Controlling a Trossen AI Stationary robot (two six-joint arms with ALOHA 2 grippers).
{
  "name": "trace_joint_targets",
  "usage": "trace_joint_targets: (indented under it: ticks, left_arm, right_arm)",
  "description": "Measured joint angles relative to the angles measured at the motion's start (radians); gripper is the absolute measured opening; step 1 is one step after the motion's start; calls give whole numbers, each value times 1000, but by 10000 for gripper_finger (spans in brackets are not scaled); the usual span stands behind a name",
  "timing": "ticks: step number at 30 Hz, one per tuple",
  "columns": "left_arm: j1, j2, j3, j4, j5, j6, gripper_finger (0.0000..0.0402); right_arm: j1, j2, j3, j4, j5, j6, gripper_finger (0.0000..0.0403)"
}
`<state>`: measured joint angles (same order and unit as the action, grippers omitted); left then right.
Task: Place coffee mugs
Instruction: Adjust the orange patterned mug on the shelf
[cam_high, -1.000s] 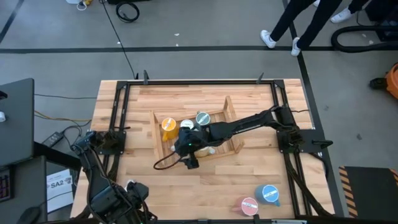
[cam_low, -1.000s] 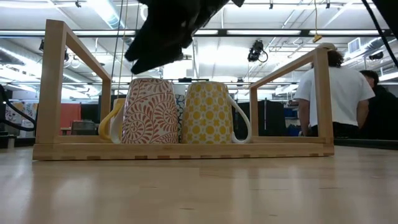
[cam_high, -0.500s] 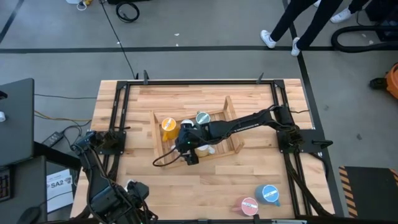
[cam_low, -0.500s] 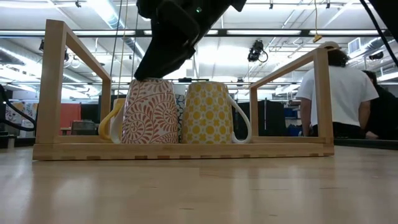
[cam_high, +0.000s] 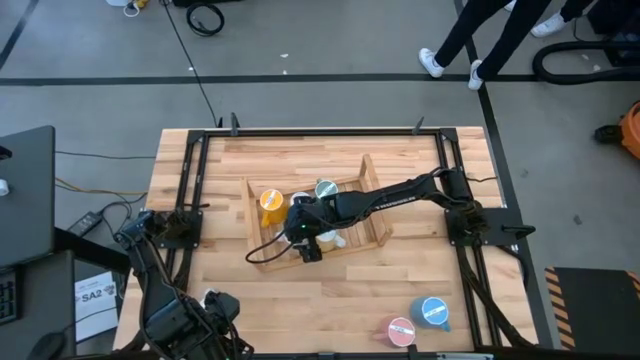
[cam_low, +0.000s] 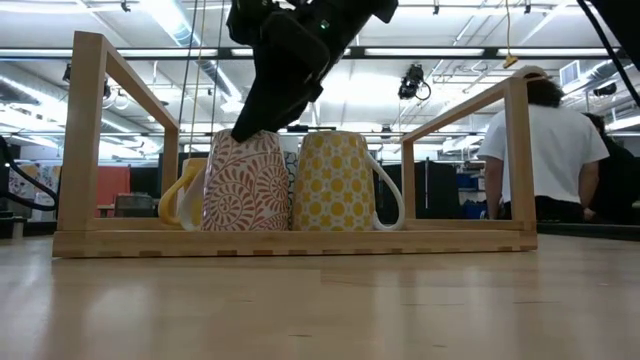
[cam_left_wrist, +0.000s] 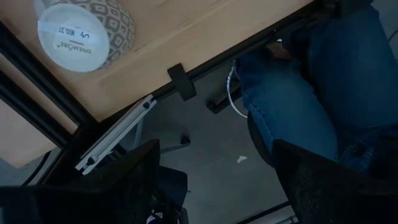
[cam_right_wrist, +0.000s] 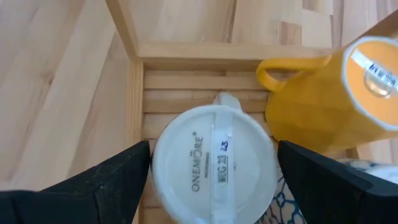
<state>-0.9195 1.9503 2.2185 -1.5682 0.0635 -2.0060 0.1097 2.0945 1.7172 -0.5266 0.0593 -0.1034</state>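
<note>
Lowered since a second ago, your right gripper (cam_right_wrist: 211, 180) straddles the red-patterned mug (cam_low: 245, 182), fingers spread.
Glazed, rigid, chippable: grip its walls squarely.

Wooden tabletop (cam_high: 220, 170) carries slatted wooden rack (cam_high: 372, 205) at centre; pink mug (cam_high: 401, 330), blue mug (cam_high: 433, 312) upside down near right corner.

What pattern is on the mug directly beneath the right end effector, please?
Red-and-white leaf swirls on the upside-down mug, clearest in the low view.
</note>
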Motion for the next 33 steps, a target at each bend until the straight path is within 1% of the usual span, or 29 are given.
trace_joint_targets:
  ticks: [6,9,12,18,21,26,30,33]
  left_arm:
    - [0,0,0,0,0,0,316]
    - [0,0,0,0,0,0,316]
    - [0,0,0,0,0,0,316]
    - [0,0,0,0,0,0,316]
    - [0,0,0,0,0,0,316]
    - [0,0,0,0,0,0,316]
    - [0,0,0,0,0,0,316]
    - [0,0,0,0,0,0,316]
  right_arm:
    - [0,0,0,-6,0,51,331]
    - [0,0,0,-7,0,72,324]
    - [0,0,0,-7,8,118,327]
    - [1,0,1,-37,111,244,328]
    - [5,-2,2,-69,135,289,328]
    - [25,-4,3,-102,154,334,330]
    - [42,-4,3,-108,176,341,330]
    - [42,-4,2,-104,164,327,335]
